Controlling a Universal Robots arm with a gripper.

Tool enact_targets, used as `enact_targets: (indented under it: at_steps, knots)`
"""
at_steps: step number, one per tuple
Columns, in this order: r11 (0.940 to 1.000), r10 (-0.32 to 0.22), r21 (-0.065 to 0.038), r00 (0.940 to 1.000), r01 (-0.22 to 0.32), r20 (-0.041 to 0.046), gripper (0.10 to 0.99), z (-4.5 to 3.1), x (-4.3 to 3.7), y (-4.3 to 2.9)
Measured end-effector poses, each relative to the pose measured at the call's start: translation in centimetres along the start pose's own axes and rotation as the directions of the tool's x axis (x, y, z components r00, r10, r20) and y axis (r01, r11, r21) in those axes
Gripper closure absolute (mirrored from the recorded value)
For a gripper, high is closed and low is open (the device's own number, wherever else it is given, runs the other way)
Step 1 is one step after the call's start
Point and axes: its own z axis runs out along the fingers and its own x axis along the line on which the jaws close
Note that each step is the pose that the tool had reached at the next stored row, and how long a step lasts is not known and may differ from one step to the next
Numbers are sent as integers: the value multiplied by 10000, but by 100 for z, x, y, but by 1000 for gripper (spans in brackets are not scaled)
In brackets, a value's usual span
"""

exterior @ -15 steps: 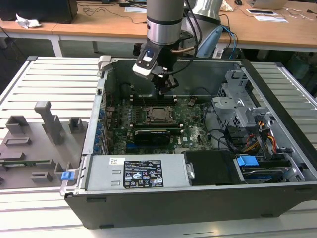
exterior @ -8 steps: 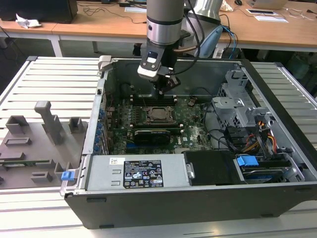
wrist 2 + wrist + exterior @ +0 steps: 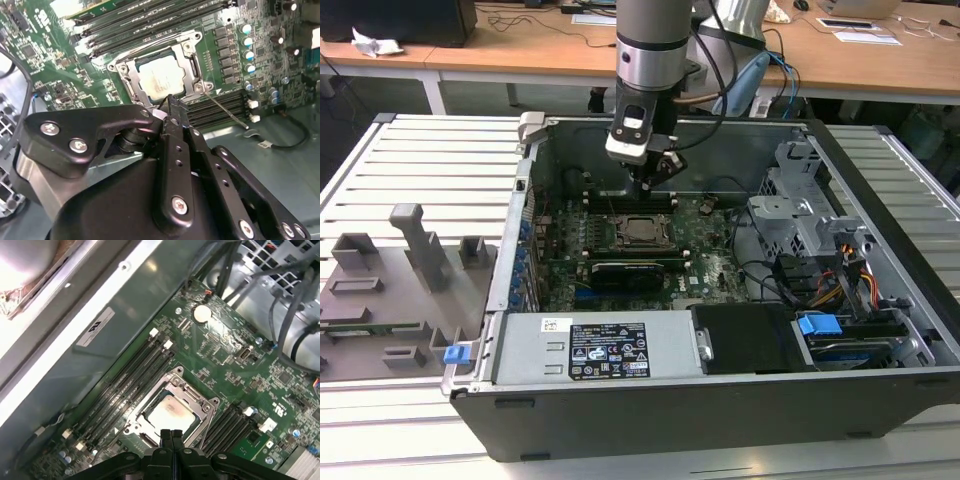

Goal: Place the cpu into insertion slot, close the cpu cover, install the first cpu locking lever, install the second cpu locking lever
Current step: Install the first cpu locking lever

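Pale silver cpu (image 3: pixel 161 80) sits seated in the insertion slot (image 3: pixel 135 89) on the green motherboard (image 3: pixel 50 65), with the cpu cover (image 3: pixel 192 62) folded down around it. One thin locking lever (image 3: pixel 227 111) juts out aslant across the memory slots (image 3: pixel 207 116). The gripper (image 3: pixel 171 102) hangs just above the socket's edge, clenched, with nothing visible between its fingers. In the exterior view the arm (image 3: pixel 650 50) reaches into the open computer case (image 3: pixel 720 410).

The arm (image 3: pixel 655 50) points down, its end effector (image 3: pixel 170 433) pinched fully together.
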Motion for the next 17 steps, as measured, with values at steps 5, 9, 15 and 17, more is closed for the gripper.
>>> enact_targets:
  at_steps: [5, 9, 15, 17]
  knots:
    - [9984, -564, 1, 9984, 564, -20, 980, 0, 0, 0]
    - [9929, -1187, 1, 9929, 1187, -42, 980, 0, 0, 0]
    - [9847, -1740, -1, 9847, 1740, -62, 980, 0, 0, 0]
    - [9807, -1954, -2, 9807, 1954, -69, 980, 0, 0, 0]
